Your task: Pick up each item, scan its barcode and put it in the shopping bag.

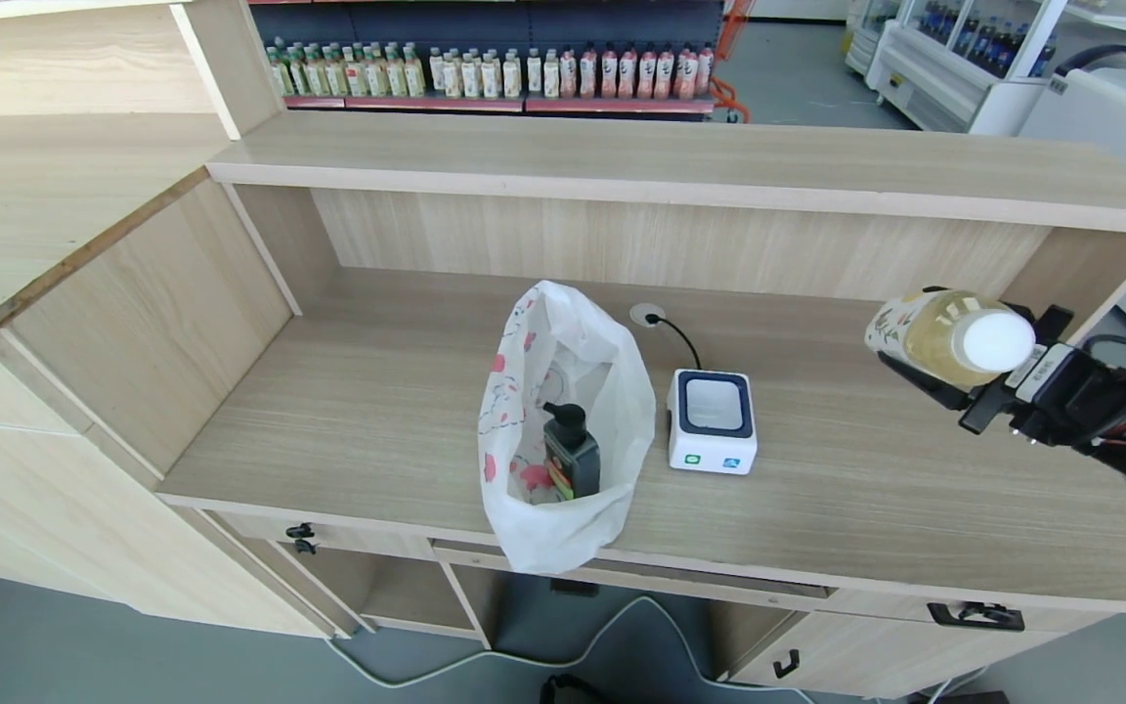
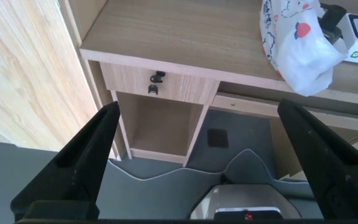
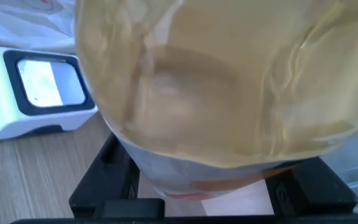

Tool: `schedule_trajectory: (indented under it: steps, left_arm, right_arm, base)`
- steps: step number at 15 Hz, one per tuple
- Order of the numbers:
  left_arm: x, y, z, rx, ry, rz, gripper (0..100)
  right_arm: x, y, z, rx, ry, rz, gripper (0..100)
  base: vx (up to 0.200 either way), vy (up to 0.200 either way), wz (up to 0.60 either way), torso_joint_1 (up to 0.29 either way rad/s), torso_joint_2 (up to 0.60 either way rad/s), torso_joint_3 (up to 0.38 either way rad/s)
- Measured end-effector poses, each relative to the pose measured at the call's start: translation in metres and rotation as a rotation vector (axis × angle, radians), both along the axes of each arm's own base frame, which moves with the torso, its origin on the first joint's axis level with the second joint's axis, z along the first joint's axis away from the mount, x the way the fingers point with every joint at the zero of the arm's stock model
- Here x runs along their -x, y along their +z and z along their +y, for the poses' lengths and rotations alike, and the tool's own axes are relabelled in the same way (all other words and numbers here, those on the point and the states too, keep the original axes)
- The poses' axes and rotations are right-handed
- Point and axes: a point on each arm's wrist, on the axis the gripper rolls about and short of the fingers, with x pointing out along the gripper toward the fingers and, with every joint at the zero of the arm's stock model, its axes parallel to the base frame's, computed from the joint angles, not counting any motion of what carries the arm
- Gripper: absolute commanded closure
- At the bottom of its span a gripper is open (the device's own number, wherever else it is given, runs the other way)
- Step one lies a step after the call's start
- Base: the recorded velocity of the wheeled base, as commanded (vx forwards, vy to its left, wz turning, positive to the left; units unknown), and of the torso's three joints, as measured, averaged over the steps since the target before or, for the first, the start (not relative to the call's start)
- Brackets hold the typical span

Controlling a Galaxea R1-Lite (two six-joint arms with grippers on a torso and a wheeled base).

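Right end effector (image 1: 907, 330) pinching tilted bottle (image 1: 944, 339), right of scanner (image 1: 713, 420); left end effector (image 2: 197, 111) spread.

Bright even light, soft shadows

Beneath my right gripper (image 1: 920, 337) runs the pale wood counter (image 1: 377, 411), with its raised ledge (image 1: 622, 156) just beyond. Far past that gripper, rows of drink bottles (image 1: 485, 70) line a store shelf, and a glass-fronted chiller (image 1: 925, 73) stands further right. Ahead of my left gripper (image 2: 197, 109) is a drawer (image 2: 129, 78) with a black lock (image 2: 156, 82), and an open cubby (image 2: 160, 127) underneath.
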Motion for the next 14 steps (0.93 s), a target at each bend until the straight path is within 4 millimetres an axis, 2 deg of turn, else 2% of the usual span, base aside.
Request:
schedule_trajectory:
  steps: [3,7,14]
  left_arm:
    - [0.000,0.000,0.000,-0.001,0.001,0.000,0]
    - [0.000,0.000,0.000,-0.001,0.001,0.000,0]
    - [0.000,0.000,0.000,0.000,0.007,-0.001,0]
  right_arm:
    - [-0.003,0.000,0.006,0.010,0.018,-0.014,100]
    - [-0.008,-0.002,0.012,0.019,0.042,-0.020,100]
    - [-0.029,-0.011,0.010,0.035,0.037,-0.025,100]
  base:
    - [0.000,0.200,0.00,-0.001,0.00,0.007]
    - [0.000,0.000,0.00,0.000,0.00,0.000]
    - [0.000,0.000,0.00,0.000,0.00,0.000]
